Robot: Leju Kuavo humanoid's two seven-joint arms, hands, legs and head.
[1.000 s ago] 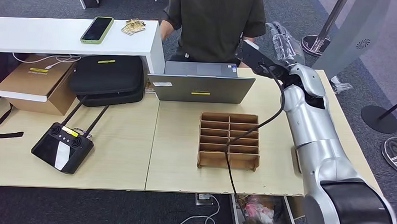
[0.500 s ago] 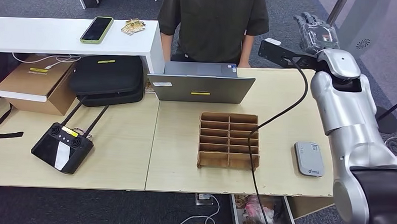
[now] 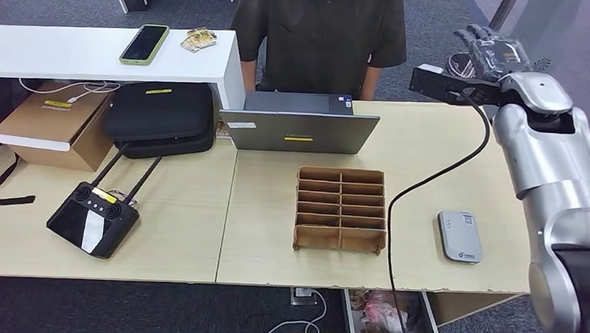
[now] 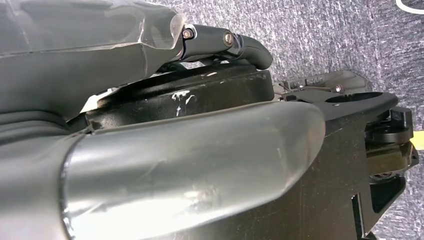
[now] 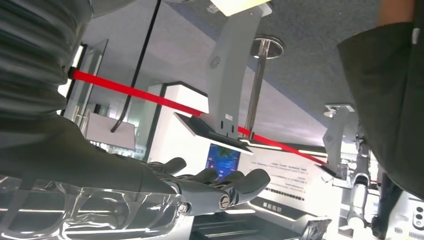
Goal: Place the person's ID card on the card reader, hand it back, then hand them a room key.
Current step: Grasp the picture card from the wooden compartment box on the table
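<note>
No ID card is visible; the card reader [image 3: 459,236] lies on the counter [image 3: 427,157]. The right hand [image 3: 492,51] is raised near the person [image 3: 320,32], fingers apart, empty. A card would likely be thin, stiff and slippery: pinch its edges. The left hand's [image 4: 150,125] state I cannot tell.

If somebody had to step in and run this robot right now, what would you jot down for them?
Right hand: raised beyond the desk's far right corner, near the person, fingers spread, holding nothing.
Left hand: hanging low over grey carpet; open or closed, can't tell.
Card reader: on the desk, nothing on it.
No ID card or room key visible.
Left: only drawing the right arm back, as far as the pictures show.
</note>
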